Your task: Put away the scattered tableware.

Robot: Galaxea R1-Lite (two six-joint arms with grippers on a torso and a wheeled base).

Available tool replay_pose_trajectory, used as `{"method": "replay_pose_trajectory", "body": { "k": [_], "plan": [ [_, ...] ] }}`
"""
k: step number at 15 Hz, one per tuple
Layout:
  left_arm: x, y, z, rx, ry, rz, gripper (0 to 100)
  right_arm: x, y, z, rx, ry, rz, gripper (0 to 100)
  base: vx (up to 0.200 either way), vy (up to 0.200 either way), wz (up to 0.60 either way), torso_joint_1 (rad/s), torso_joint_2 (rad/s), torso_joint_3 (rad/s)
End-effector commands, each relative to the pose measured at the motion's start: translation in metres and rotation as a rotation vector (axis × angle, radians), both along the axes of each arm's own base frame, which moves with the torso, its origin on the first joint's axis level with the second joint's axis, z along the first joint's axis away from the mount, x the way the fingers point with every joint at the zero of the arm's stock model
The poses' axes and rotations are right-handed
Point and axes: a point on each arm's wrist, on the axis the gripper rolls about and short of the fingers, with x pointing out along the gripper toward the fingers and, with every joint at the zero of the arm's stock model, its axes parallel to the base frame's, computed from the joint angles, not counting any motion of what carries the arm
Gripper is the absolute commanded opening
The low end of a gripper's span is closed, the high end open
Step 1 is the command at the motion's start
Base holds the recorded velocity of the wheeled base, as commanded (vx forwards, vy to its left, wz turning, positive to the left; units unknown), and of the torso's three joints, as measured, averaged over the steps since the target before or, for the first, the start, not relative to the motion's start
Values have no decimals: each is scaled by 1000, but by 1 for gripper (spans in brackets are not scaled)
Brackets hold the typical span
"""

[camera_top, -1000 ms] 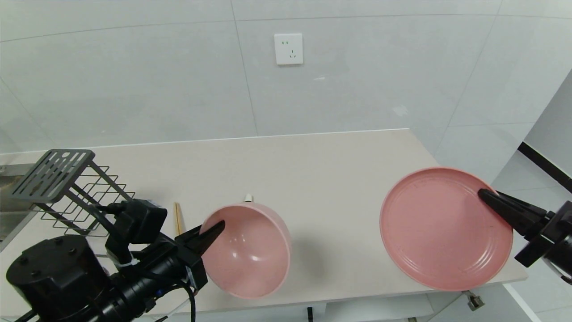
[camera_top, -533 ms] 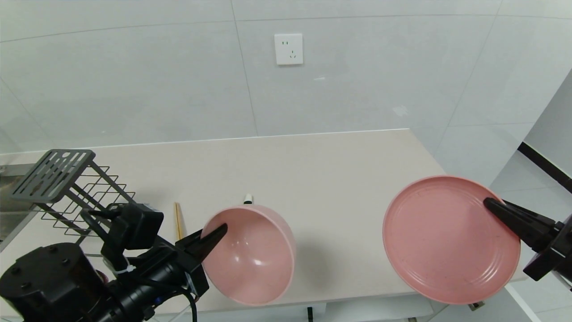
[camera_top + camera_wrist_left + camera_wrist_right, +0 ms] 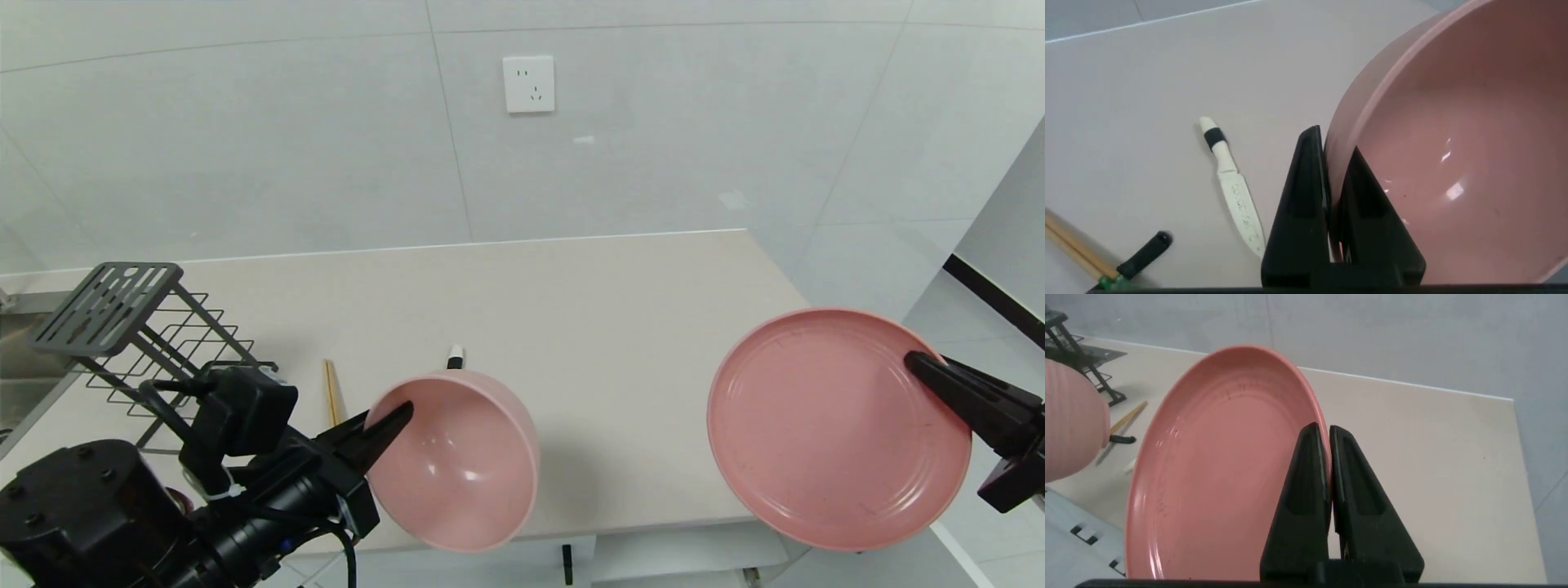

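A pink bowl (image 3: 461,461) hangs tilted above the counter's front edge, with my left gripper (image 3: 390,423) shut on its near rim; the left wrist view shows the fingers (image 3: 1315,188) pinching the bowl (image 3: 1454,139) wall. A pink plate (image 3: 824,425) is held off the counter's right front corner, my right gripper (image 3: 927,371) shut on its rim. In the right wrist view the plate (image 3: 1217,465) is tilted, the gripper (image 3: 1328,457) clamping its edge. On the counter lie a white knife (image 3: 1231,189) with a black band and wooden chopsticks (image 3: 331,394).
A black wire dish rack (image 3: 131,327) stands at the counter's left end. The beige counter (image 3: 571,294) runs back to a tiled wall with a socket (image 3: 529,83). Past the counter's right edge is open floor.
The head camera has shifted slightly. The plate has moved right and toward the front, off the counter's corner. The bowl has moved a little toward the front edge.
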Motion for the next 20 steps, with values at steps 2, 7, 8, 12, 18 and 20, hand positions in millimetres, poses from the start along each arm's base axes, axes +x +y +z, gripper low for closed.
{"method": "replay_pose_trajectory", "body": {
  "k": [2,7,8,12,18,20],
  "plan": [
    [-1,0,0,63,-35,-3,0,0,0,1,1,-6,1,0,-200,0,0,-12,-2,2],
    [-2,0,-5,73,-13,-5,0,0,0,0,1,-3,1,0,-40,0,0,0,0,0],
    [-2,1,-6,77,-10,-6,0,0,0,0,1,-3,0,0,0,200,0,-7,-7,7],
    [-5,2,-6,81,-7,-6,0,0,0,1,1,-4,0,0,0,100,0,1,-1,1],
    [-5,2,-7,86,-3,-6,0,0,0,1,1,-6,0,0,0,0,0,0,0,0],
    [-6,2,-7,86,-7,-9,0,0,0,1,1,-6,0,0,-200,0,0,2,0,2]
  ]
}}
